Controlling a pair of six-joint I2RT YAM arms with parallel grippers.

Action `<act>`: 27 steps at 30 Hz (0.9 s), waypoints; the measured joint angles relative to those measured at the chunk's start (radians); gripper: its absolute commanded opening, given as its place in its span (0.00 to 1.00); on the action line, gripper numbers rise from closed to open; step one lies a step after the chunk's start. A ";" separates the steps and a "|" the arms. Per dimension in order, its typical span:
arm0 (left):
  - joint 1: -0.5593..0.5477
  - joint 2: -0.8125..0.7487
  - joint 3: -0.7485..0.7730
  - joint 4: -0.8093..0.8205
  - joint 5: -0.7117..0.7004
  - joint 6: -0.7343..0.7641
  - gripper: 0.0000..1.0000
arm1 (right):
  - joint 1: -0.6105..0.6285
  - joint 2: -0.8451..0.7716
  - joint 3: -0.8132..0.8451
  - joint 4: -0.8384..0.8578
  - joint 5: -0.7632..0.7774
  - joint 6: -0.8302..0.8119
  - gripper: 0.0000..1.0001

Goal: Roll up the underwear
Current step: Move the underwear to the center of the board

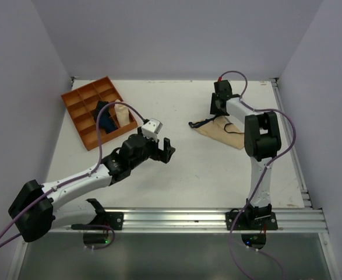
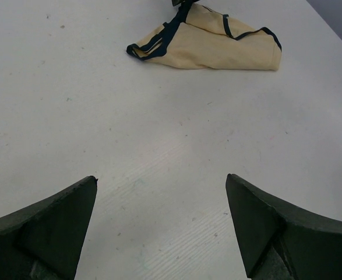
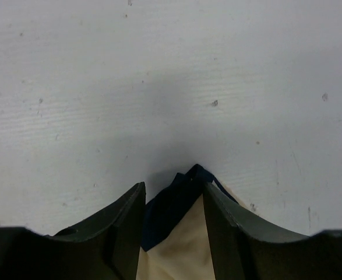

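Status: rolling not begun, by my judgement. The underwear (image 1: 224, 131) lies loosely flat and creased on the table (image 1: 176, 181), right of centre toward the far side, with no turn of roll visible.

Right gripper (image 3: 173, 213): fingers part open around the garment's black edge band at its far end. I read this as not yet a grip.

Left gripper (image 2: 161, 181): fingers spread wide, holding nothing, well apart from the cloth and aimed at it.

Left to do: the whole roll.

Count:
- underwear, 1
- orange divided tray (image 1: 84, 86), 1, far left
- rolls in tray, 2: dark blue roll (image 1: 106, 119), cream roll (image 1: 122, 114)
- grippers, 2
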 measured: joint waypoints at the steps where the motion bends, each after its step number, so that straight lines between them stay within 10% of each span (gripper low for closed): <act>1: 0.001 0.011 0.005 -0.003 -0.005 0.000 0.95 | 0.000 0.014 0.014 -0.005 0.010 -0.005 0.48; 27: 0.179 0.403 0.233 0.021 0.062 -0.097 0.89 | -0.001 0.078 0.142 -0.067 0.060 0.005 0.54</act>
